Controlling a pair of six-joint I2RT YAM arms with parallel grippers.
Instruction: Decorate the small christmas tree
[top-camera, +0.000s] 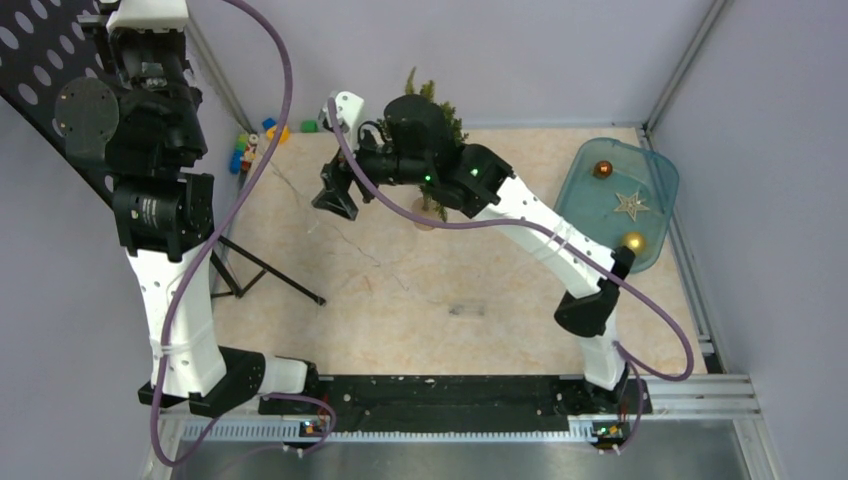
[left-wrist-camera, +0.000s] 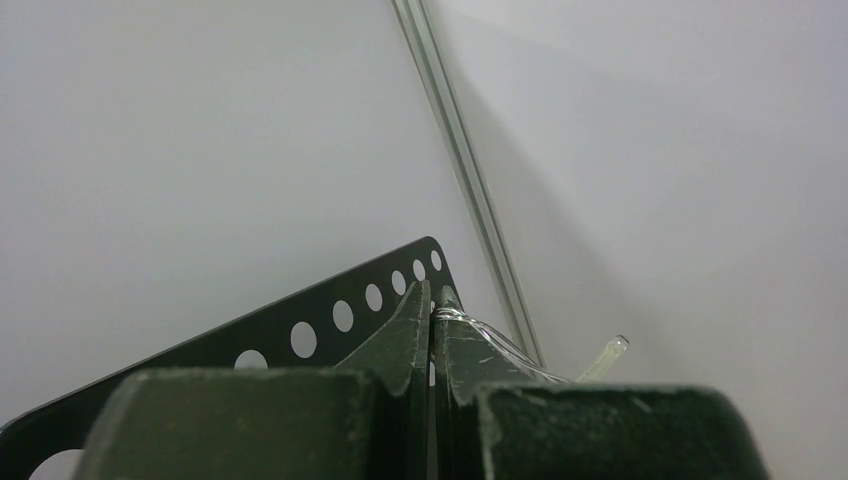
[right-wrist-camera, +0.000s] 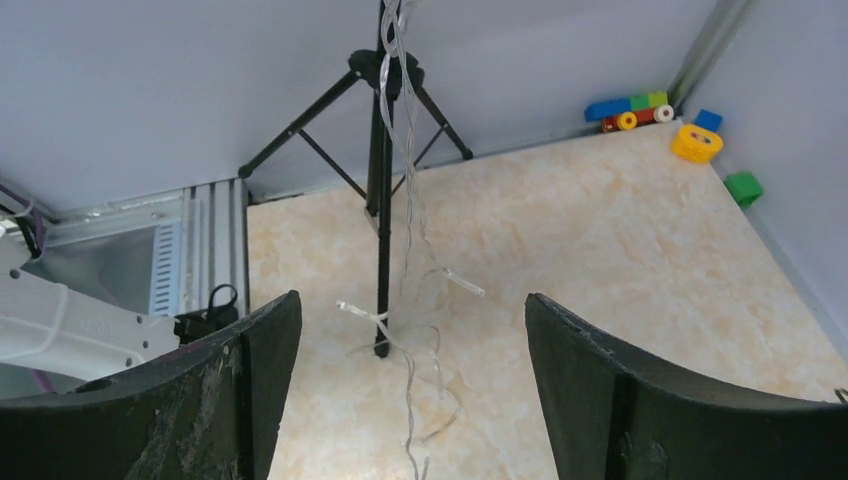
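Right gripper (right-wrist-camera: 410, 297) spread wide over open tabletop (right-wrist-camera: 600, 250), clear strand (right-wrist-camera: 410, 220) dangling ahead by the tripod (right-wrist-camera: 378, 230); left gripper (left-wrist-camera: 433, 296) pinches the strand up near the wall (left-wrist-camera: 200, 150).

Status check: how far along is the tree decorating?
Done: nothing visible; the small dark green christmas tree shows bare needles where the arm doesn't hide it. In hand: the left end effector, raised, is shut on a clear thin strand, which dangles before the open right end effector. Left: draping the strand, then the bronze ball, gold star and gold ball in the teal plastic tray.
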